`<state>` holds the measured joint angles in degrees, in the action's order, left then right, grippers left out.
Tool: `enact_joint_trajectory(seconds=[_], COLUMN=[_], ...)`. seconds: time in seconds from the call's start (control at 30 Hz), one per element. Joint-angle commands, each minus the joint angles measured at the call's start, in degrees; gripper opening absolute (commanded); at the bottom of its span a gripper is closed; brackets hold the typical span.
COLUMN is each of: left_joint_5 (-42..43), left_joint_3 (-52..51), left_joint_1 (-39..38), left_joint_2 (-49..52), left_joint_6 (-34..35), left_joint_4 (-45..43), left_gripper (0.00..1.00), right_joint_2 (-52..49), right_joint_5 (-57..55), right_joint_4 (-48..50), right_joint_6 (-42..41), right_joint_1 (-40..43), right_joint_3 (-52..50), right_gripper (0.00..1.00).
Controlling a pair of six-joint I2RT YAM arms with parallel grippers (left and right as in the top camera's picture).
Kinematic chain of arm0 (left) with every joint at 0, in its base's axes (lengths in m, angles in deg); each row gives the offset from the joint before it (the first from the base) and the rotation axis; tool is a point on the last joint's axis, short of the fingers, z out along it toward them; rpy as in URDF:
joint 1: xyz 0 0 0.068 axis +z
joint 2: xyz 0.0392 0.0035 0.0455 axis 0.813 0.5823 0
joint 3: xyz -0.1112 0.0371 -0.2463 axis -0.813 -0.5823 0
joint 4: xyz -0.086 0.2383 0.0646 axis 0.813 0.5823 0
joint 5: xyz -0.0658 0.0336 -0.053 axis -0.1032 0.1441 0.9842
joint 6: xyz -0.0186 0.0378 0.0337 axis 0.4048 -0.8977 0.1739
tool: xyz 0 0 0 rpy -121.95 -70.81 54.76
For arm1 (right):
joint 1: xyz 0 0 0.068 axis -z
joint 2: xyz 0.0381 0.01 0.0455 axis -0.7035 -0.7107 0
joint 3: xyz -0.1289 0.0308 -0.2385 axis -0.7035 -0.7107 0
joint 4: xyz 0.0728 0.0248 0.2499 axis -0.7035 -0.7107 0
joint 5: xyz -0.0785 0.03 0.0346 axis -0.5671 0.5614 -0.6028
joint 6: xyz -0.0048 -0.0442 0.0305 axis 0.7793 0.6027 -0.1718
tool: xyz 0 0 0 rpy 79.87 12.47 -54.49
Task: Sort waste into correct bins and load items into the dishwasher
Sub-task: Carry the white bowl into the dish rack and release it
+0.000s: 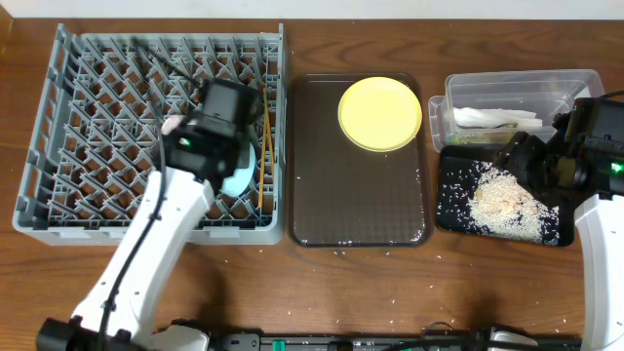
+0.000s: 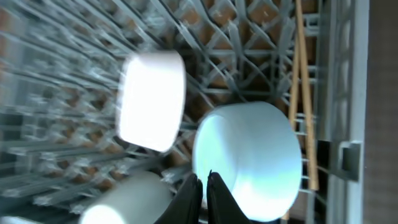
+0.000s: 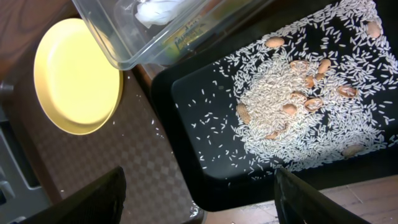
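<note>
the left arm slants up over the dish rack (image 1: 58, 146), its left gripper (image 2: 200, 184) pressed together at the rim of the light blue bowl (image 2: 249, 158), beside the chopsticks (image 2: 303, 93). the yellow plate (image 1: 380, 113) lies on the brown tray (image 1: 361, 205). the right gripper (image 3: 198, 180) hangs spread wide over rice (image 3: 292, 118) in the black tray (image 3: 186, 106).

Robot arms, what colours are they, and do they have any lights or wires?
Both arms are white tubes with chunky black wrists. The left arm has a thin black cable along it and a green light near the wrist; the right arm glows green too. The fingers are black.
</note>
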<state>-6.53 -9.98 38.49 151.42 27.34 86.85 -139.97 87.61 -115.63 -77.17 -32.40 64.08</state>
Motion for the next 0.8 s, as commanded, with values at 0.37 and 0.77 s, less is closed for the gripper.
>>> enact_joint_trajectory(seconds=[0.37,0.77], left_joint_5=[35.15,15.76], left_joint_3=[-1.01,1.09], left_joint_1=[4.55,12.87], left_joint_2=[10.75,-0.39], left_joint_6=[-1.79,-1.11], left_joint_4=[0.92,1.31], left_gripper=[0.08,0.09], right_joint_2=[0.04,0.04], right_joint_5=[0.94,0.94], right_joint_4=[-0.09,-0.04], right_joint_6=[-0.37,-0.39], right_joint_1=[-0.02,-0.02], right_joint_3=[0.52,0.52], right_gripper=[0.74,0.74])
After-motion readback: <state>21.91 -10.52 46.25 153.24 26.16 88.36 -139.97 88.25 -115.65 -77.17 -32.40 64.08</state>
